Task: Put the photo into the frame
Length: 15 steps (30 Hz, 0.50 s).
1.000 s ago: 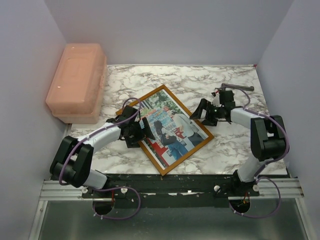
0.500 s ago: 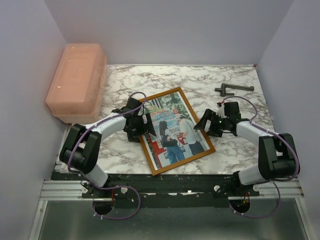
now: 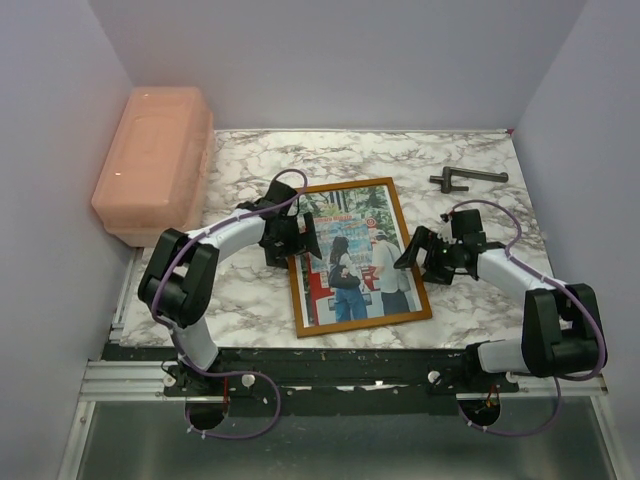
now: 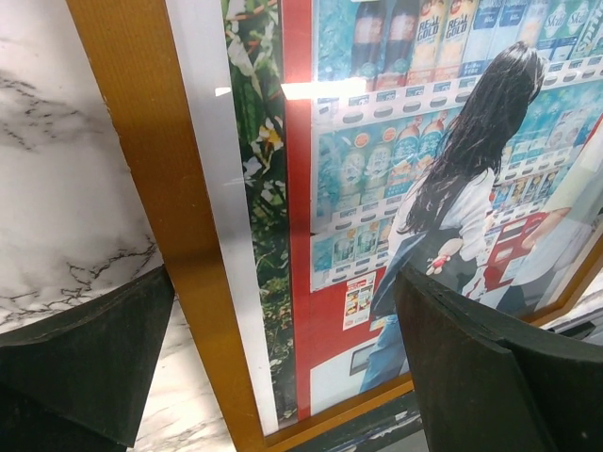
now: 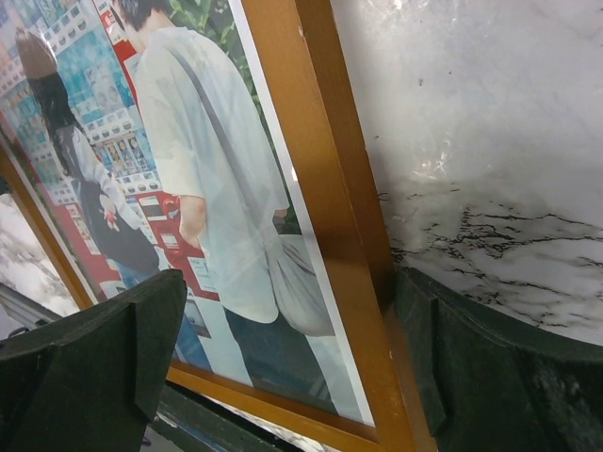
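Observation:
The frame, thin orange-brown wood, lies flat on the marble table, nearly square to its edges. The photo of two people at vending machines sits inside it. My left gripper is open at the frame's left side. In the left wrist view one finger is over marble and the other over the photo, straddling the border. My right gripper is open at the right side. There one finger is over the photo and the other is on the marble against the border.
A pink plastic box stands at the back left against the wall. A dark metal tool lies at the back right. The black rail runs along the table's near edge just below the frame.
The frame with the photo has turned clockwise from a diagonal lie to nearly upright. The left gripper swung toward the back and the right gripper toward the front; both stayed open.

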Each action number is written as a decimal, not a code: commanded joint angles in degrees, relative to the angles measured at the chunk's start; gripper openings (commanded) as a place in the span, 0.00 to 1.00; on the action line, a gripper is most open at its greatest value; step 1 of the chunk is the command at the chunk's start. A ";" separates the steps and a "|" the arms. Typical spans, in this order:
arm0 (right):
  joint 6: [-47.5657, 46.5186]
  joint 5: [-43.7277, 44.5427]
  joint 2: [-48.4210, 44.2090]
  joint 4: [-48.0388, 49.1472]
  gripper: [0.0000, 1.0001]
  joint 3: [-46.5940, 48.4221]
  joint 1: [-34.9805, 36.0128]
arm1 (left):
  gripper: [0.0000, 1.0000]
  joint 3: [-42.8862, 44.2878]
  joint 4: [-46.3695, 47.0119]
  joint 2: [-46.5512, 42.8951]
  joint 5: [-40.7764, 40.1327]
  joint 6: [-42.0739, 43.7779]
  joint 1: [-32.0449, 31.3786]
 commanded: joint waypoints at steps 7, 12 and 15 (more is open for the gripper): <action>2.24 -3.14 -0.72 -3.48 1.00 -0.95 1.02 | 0.98 2.71 4.53 1.10 6.54 -1.23 -3.29; 2.44 -4.10 -2.71 -4.09 1.00 -1.87 1.10 | 0.98 3.82 4.33 1.67 6.39 -0.70 -3.29; 2.84 -4.20 -4.34 -4.56 1.00 -2.72 1.01 | 0.98 4.37 4.29 2.10 6.66 -0.60 -3.38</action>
